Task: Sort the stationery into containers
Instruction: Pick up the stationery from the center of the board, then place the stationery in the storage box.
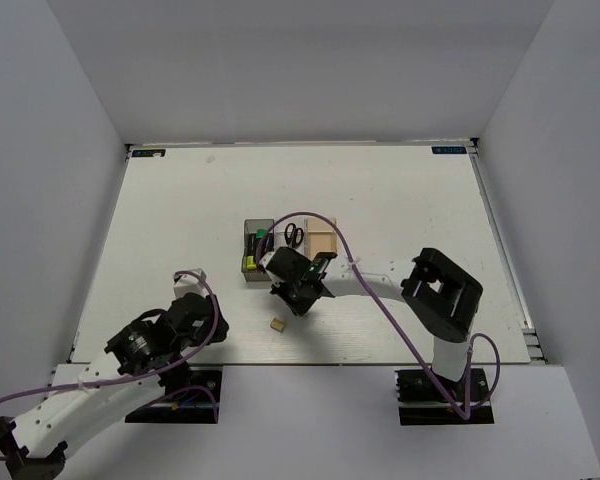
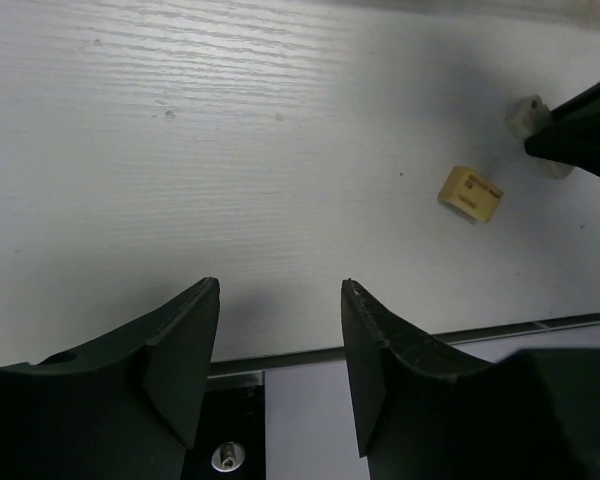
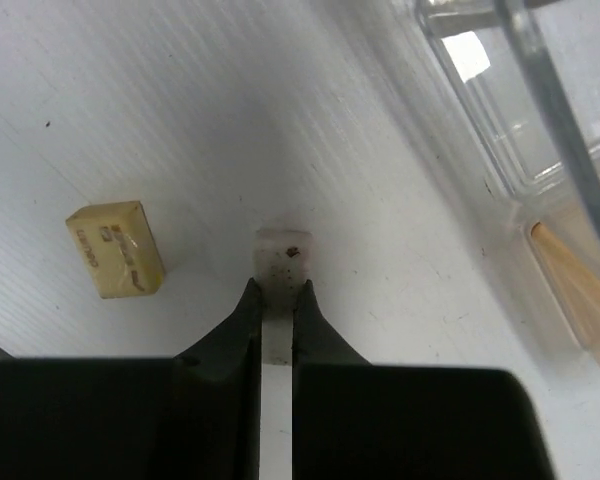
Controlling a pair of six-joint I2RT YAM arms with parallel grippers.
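The grey eraser block (image 3: 283, 255) is sitting pinched between the fingers of the right gripper (image 3: 278, 300), low over the table (image 1: 180, 220), just in front of the clear bin (image 3: 520, 130). The tan block (image 3: 115, 248) is lying loose nearby. The left gripper (image 2: 280, 300) is hanging spread and empty. Sorting is looking mostly done. One pair of scissors (image 1: 294, 235) is lying in the clear bin. Highlighters (image 1: 252, 258) are occupying the dark grey bin (image 1: 246, 228), their count unclear. Two blocks are remaining outside the three bins, the amber bin (image 1: 325, 245) included.
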